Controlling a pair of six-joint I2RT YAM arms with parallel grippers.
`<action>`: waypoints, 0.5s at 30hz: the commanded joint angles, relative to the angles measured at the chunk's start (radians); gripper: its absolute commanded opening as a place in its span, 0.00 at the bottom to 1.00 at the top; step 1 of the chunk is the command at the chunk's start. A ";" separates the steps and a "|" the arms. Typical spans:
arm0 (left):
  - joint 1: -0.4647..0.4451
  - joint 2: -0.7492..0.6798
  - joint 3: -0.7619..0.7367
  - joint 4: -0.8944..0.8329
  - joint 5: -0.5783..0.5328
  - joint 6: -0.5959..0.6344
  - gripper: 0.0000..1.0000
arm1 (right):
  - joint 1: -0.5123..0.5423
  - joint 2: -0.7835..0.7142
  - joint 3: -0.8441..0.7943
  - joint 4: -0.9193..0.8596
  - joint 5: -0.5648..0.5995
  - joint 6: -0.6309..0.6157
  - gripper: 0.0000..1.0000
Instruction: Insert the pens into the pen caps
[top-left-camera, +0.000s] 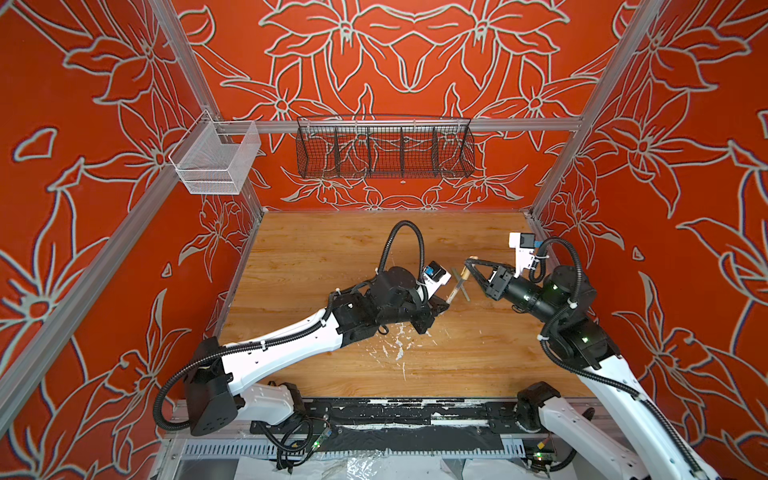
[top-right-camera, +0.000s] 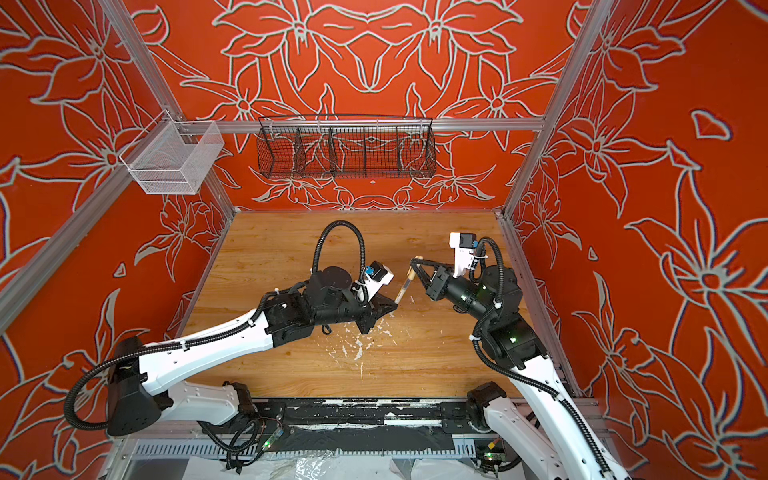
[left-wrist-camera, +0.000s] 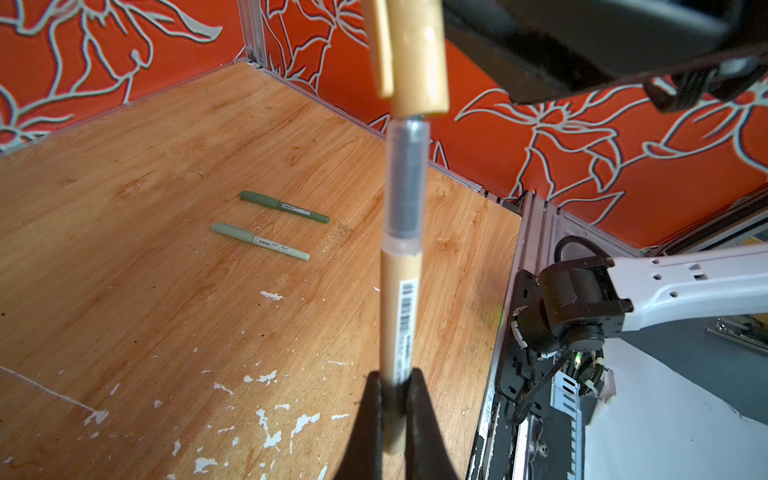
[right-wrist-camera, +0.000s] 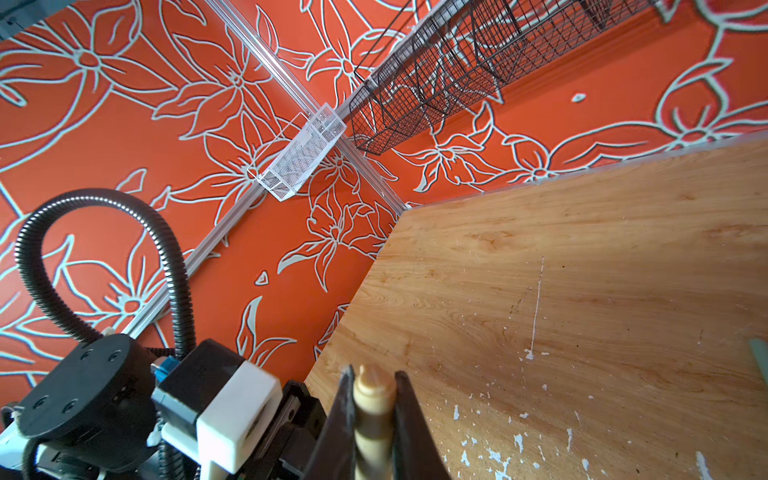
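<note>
Beige pen (left-wrist-camera: 401, 316) gripped by left fingers (left-wrist-camera: 370, 419) | beige cap (left-wrist-camera: 419, 58) by right fingers (right-wrist-camera: 338, 419) | green pens (left-wrist-camera: 284, 206) (left-wrist-camera: 260, 241) lie aside

Looking like robot lab test cell: boxing wood-grain tabletop (top-left-camera: 332, 249) in aluminium profiles (top-left-camera: 519, 124) and orange floral panels (top-left-camera: 415, 62), hanging wire baskets (top-left-camera: 384, 153) above, mounting two arms (top-left-camera: 282, 349) at front.
</note>
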 joint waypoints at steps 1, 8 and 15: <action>0.005 -0.018 0.013 0.023 -0.018 -0.001 0.00 | 0.006 -0.025 0.015 0.025 0.010 -0.002 0.00; 0.005 -0.015 0.011 0.024 -0.015 -0.002 0.00 | 0.006 -0.036 0.028 0.010 0.022 -0.013 0.00; 0.005 -0.006 0.014 0.021 -0.006 -0.002 0.00 | 0.006 -0.027 0.059 0.039 0.052 -0.017 0.00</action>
